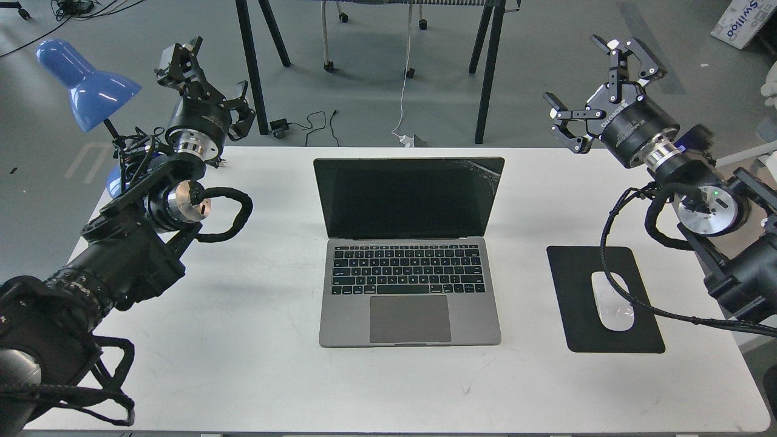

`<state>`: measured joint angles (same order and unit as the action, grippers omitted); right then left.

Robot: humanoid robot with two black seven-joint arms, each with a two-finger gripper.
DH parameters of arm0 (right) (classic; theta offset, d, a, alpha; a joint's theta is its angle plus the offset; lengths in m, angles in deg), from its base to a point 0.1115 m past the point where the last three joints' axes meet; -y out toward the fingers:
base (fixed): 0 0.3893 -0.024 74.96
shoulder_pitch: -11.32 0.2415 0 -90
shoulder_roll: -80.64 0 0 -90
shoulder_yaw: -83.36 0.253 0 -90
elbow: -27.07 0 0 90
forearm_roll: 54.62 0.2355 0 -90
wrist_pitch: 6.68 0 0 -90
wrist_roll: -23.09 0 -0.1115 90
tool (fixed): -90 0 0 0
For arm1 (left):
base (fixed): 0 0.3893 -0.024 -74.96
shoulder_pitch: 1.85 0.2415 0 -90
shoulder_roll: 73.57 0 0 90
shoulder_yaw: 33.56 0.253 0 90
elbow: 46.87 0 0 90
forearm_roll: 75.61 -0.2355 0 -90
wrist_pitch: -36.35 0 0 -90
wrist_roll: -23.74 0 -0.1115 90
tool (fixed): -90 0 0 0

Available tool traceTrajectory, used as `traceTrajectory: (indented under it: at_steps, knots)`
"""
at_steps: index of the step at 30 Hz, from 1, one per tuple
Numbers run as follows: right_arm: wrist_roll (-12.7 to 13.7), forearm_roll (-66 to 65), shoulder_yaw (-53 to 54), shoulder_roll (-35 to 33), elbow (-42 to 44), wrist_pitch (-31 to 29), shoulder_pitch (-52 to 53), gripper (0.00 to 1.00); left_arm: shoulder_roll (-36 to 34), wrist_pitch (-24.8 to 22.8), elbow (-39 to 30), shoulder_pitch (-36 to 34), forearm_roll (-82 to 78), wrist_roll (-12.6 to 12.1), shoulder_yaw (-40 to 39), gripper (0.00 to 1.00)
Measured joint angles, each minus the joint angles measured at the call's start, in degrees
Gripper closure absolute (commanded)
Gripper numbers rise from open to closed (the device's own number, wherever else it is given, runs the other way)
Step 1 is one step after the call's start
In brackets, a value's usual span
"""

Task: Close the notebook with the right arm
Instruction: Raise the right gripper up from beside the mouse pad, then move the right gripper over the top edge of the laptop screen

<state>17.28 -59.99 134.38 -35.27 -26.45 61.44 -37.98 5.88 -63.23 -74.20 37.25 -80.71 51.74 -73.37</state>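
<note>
The notebook (408, 255) lies open at the middle of the white table (255, 364), its black screen cracked at the upper right corner; the right arm (698, 200) hangs well apart from it, its pincer (598, 91) released with claws spread, the white lettering on its body reading "ROBOTIQ"; a looped cable crosses the mouse (613, 301) on the mouse pad (576, 315); the left pincer (200, 73) is dark, its state untellable; a box (743, 21), cut off, reads roughly "Swilloo".
</note>
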Motion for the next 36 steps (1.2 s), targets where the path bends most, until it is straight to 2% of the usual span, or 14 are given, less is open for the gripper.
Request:
traceTrajectory:
  at_steps: [8,13,20,36]
  knots:
    - [0.12,0.00,-0.01,0.05,-0.01,1.09,0.49,0.00,0.21,1.79,0.00,-0.08,-0.01,0.00,-0.06,0.00]
    - [0.68,-0.13,-2.67,2.10,2.30,7.74,5.14,0.00,0.20,1.93,0.00,-0.08,-0.01,0.00,-0.03,0.00]
    - [0.34,-0.26,-13.26,8.87,12.96,13.43,15.25,0.00,0.16,1.84,-0.09,-0.08,-0.01,0.00,-0.01,0.00]
    - [0.01,-0.27,-26.00,25.33,32.92,15.41,25.24,0.00,0.08,1.84,-0.10,-0.08,-0.01,0.00,0.00,0.00]
